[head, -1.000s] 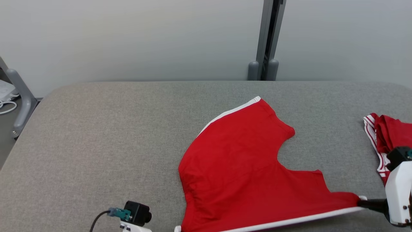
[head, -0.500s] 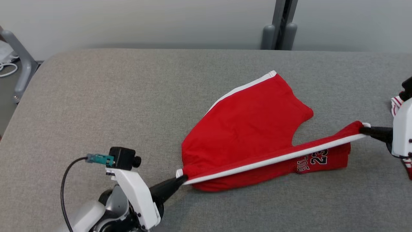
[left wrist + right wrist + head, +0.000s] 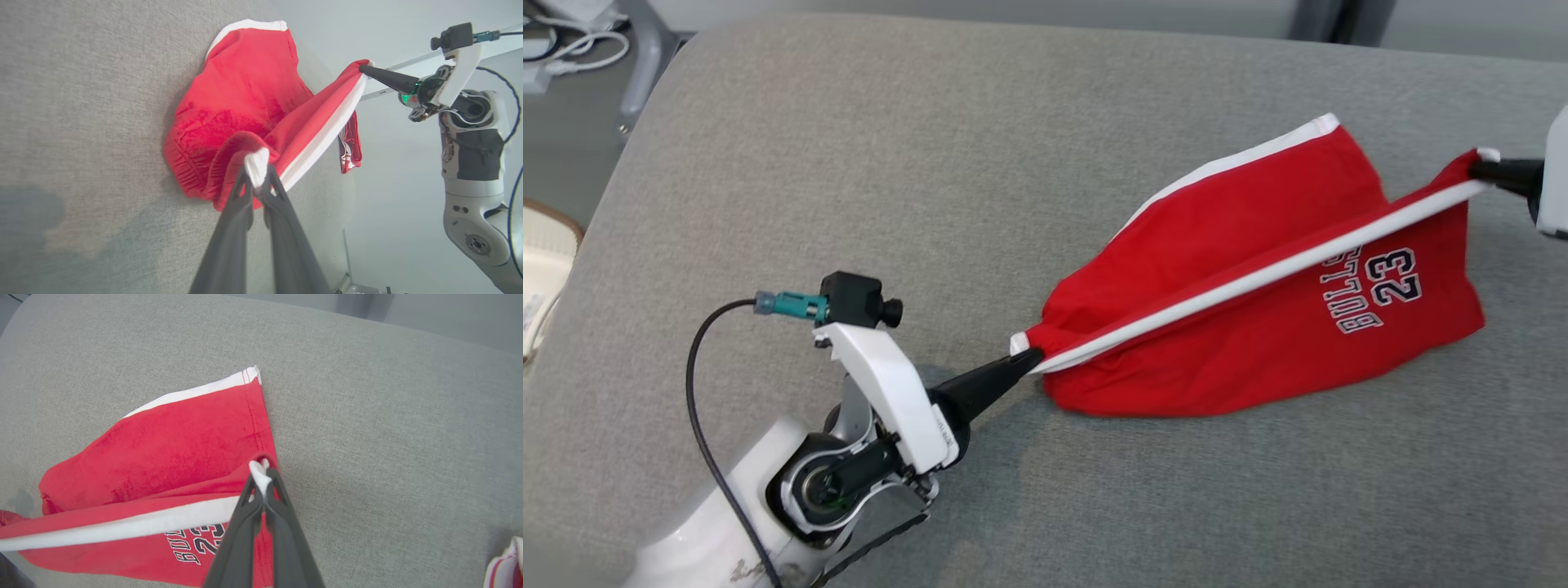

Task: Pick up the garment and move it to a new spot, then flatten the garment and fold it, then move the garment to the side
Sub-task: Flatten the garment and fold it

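The garment is a pair of red shorts with white side stripes and a "BULLS 23" print, lying on the grey padded table. My left gripper is shut on the white-trimmed corner at the shorts' left end. My right gripper is shut on the opposite corner at the right edge of the head view. The white stripe runs taut between the two grips, raised above the table. One leg still rests flat behind, while the printed leg hangs under the stripe.
Another red and white striped garment lies at the table's right end. A grey metal frame leg and white cables are off the table's far left corner. Bare grey surface lies to the left and front.
Both grippers have lifted the stretched edge and carried it up and away over the flat leg, turning the "BULLS 23" print into sight. The head camera has tilted down and shifted.
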